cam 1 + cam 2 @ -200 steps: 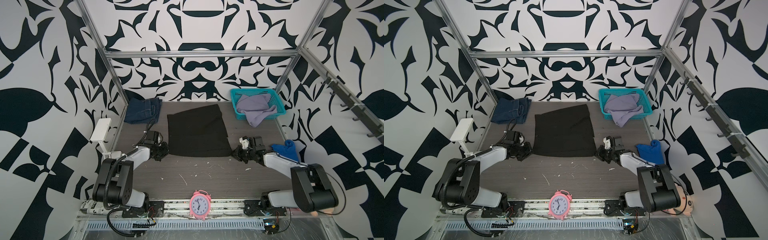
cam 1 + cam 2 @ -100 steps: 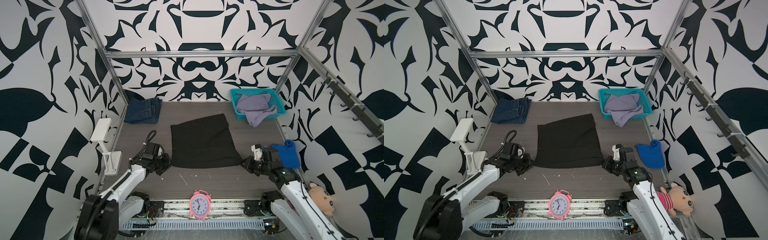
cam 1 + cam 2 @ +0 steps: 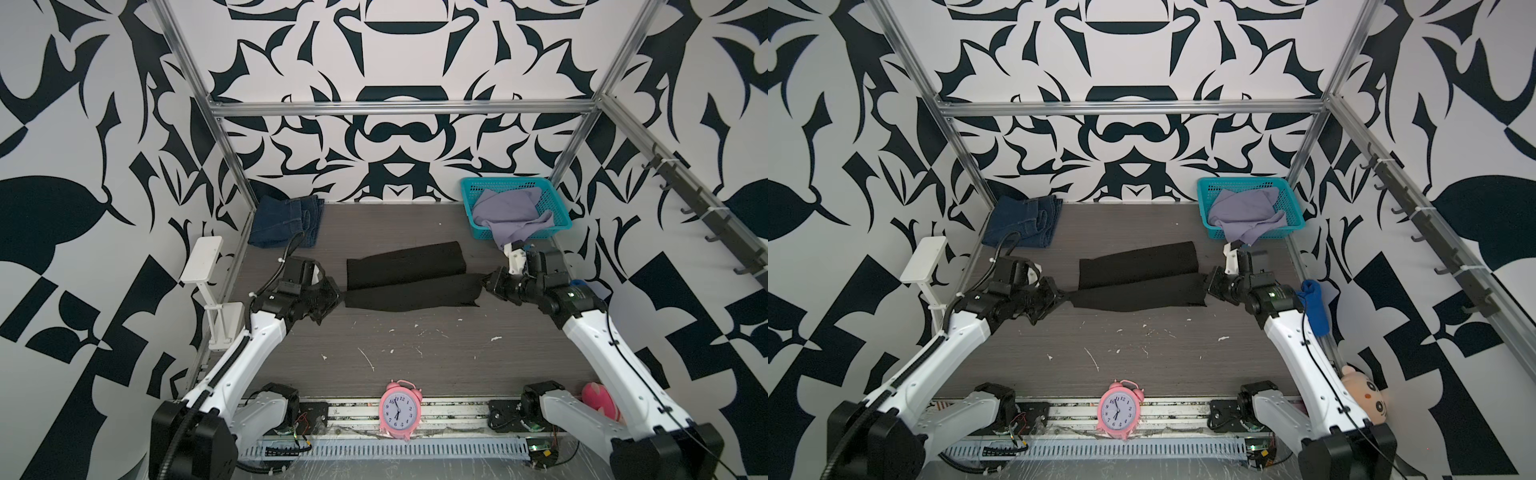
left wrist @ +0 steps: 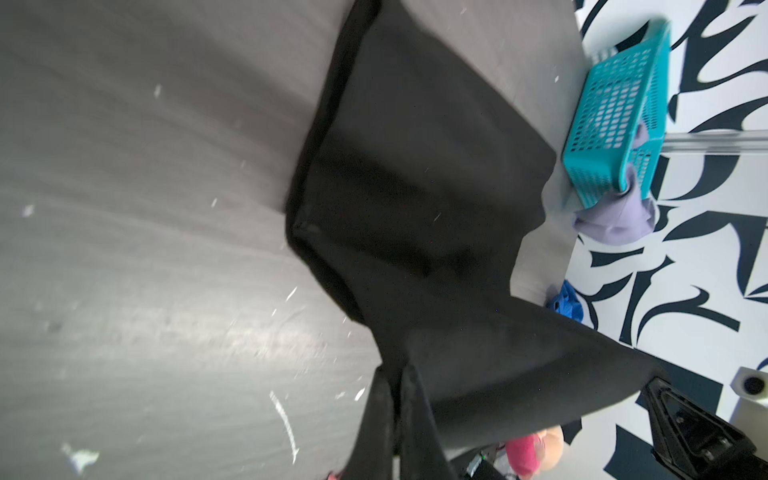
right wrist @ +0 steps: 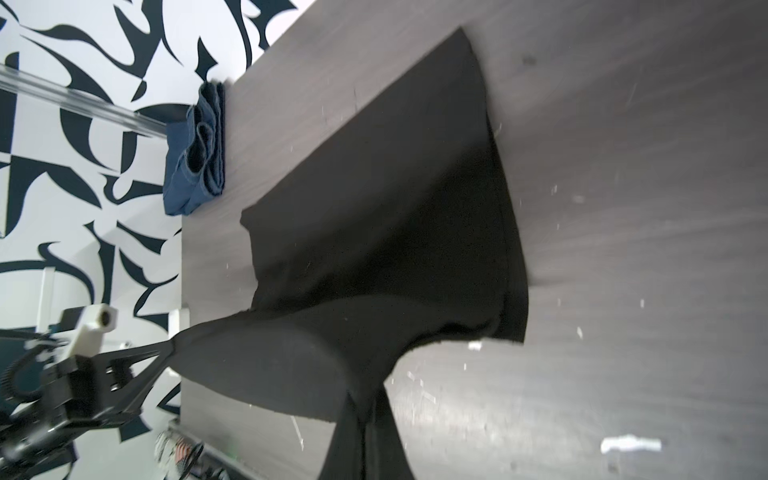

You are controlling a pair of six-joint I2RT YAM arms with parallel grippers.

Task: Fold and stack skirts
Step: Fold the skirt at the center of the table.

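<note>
**While both grippers clamp the black skirt, bare table lies in front of it**

As the black skirt (image 3: pixel 405 266) is stretched across the middle of the table (image 3: pixel 415 357), you have the left gripper (image 3: pixel 336 293) closed on its near left corner. The right gripper (image 3: pixel 484 284) is closed on its near right corner.

Between the skirt and the pink alarm clock (image 3: pixel 400 411) at the front rail you see only bare surface with small white scraps. On the left side, the white stand (image 3: pixel 203 266) is at the table edge, near the left arm. On the right side, the gripper is near the front corner of the teal basket (image 3: pixel 498 181), and the bright blue cloth (image 3: pixel 1314 307) lies just beside the right arm.

The black skirt looks plain and matte. Its far band lies flat, and its near band rises from the table to the fingers, as both wrist views show. The denim skirt (image 3: pixel 286 222) lies folded in the far left corner, apart from it. The lavender skirt (image 3: pixel 511 210) is in the basket and hangs over its front wall.
</note>
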